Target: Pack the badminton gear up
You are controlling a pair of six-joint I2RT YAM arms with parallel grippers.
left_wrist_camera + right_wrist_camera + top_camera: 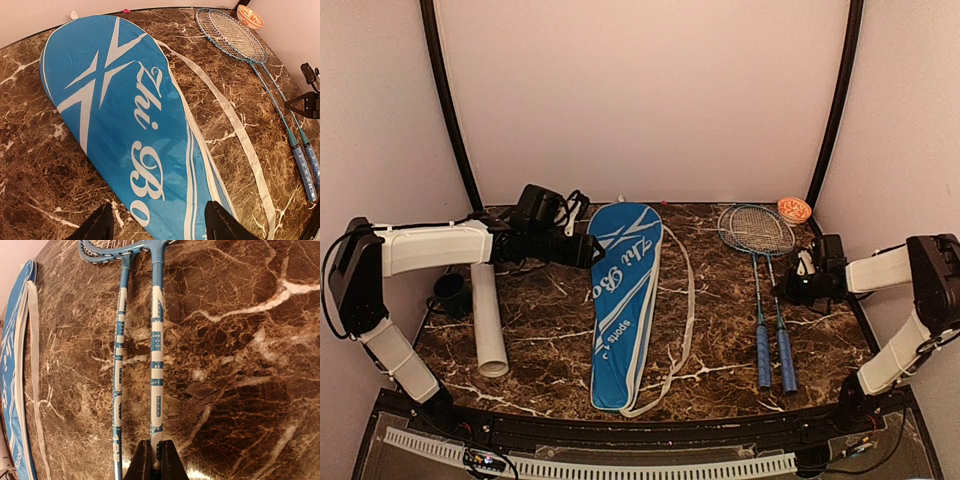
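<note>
Right claw [156, 446], half-cropped, on racket shaft [156, 365]

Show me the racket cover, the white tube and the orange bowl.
racket cover [623, 300]: top view, blue middle panel.
white tube [487, 320]: top view, midway along its side.
orange-patterned bowl [794, 209]: top view, its inside.

Racket heads [105, 250] beyond top edge

Soft, even indoor light, warm pinkish cast on the walls [640, 100]. Table [550, 320] has a faint sheen and no hard glare; shadows are weak. Left wrist view bows at the edges, cover [125, 125] crisp. Right wrist view: racket shaft [156, 365] sharp, right end effector [155, 462] dark and blurred up close.
</note>
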